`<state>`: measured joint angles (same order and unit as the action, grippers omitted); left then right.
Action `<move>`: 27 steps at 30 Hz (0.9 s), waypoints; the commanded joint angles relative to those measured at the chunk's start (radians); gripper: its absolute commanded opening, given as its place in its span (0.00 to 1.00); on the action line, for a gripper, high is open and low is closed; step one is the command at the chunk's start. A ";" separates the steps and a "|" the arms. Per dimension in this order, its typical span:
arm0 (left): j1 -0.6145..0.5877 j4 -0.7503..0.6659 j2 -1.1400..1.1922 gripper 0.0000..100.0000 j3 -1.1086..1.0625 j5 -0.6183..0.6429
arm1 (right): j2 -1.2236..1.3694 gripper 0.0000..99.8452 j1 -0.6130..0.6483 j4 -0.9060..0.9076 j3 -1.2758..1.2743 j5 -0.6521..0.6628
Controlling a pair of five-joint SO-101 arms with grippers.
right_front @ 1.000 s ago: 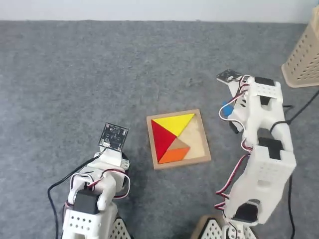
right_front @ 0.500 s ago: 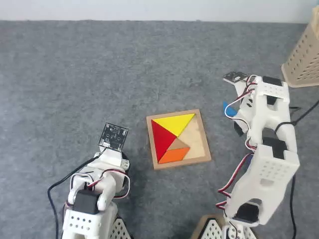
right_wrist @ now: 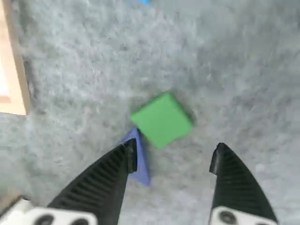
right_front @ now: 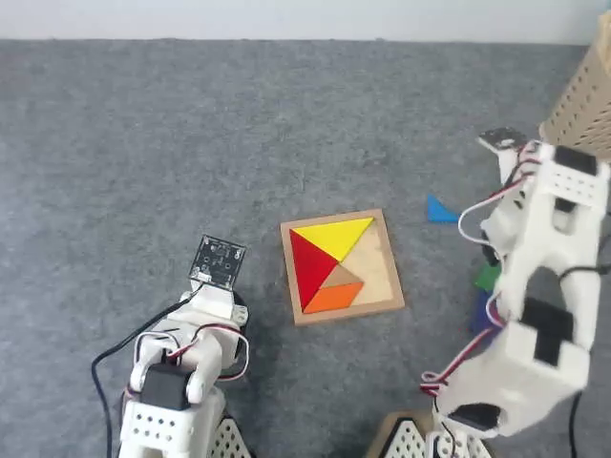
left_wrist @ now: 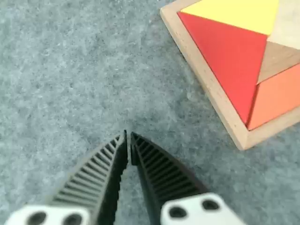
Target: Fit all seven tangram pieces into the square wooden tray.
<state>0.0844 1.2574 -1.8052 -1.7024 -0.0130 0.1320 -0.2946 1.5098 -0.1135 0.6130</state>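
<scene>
— Tagging the tray [right_front: 380,267] first: where is it?
— Middle of the grey surface [right_front: 191,124], between the 2 arms. A yellow triangle [right_front: 334,236] lies along its far edge and a red triangle [right_front: 307,265] on the left arm's side. An orange piece [right_front: 334,298] is at the near edge, with a tan triangle [right_front: 342,277] wedged between them. The part toward the right arm is bare wood.
— Loose pieces?
— 3, all on the surface on the right arm's side of the tray. The light blue triangle [right_front: 439,210] is farthest back, well apart from the other 2. The green square [right_wrist: 161,119] and dark blue piece [right_wrist: 138,161] are touching or just beside each other, cannot tell which.
— Left claw [left_wrist: 128,136]?
— Closed, tips together on nothing. It is low over the surface near the tray corner by the red triangle, apart from the tray.
— Right claw [right_wrist: 174,149]?
— Wide open, above the green square and dark blue piece. 1 fingertip overlaps the dark blue piece in the wrist view, contact cannot be told.
— Anything else?
— A beige slotted basket [right_front: 584,105] at the high view's right edge.
</scene>
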 commanded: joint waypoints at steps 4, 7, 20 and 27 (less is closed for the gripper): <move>-0.006 0.006 -0.020 0.01 0.018 0.009 | -0.193 0.25 -0.015 -0.203 -0.247 -0.097; -0.006 0.006 -0.020 0.01 0.018 0.009 | -0.165 0.25 -0.016 -0.185 -0.249 -0.058; -0.006 0.006 -0.020 0.01 0.018 0.009 | 0.236 0.25 -0.025 -0.283 -0.127 -0.311; -0.006 0.006 -0.020 0.01 0.018 0.009 | 0.254 0.15 -0.030 -0.257 -0.084 -0.315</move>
<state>0.0844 1.2574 -1.8052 -1.7024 -0.0130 0.3498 -0.3130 1.2658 -0.2501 0.3000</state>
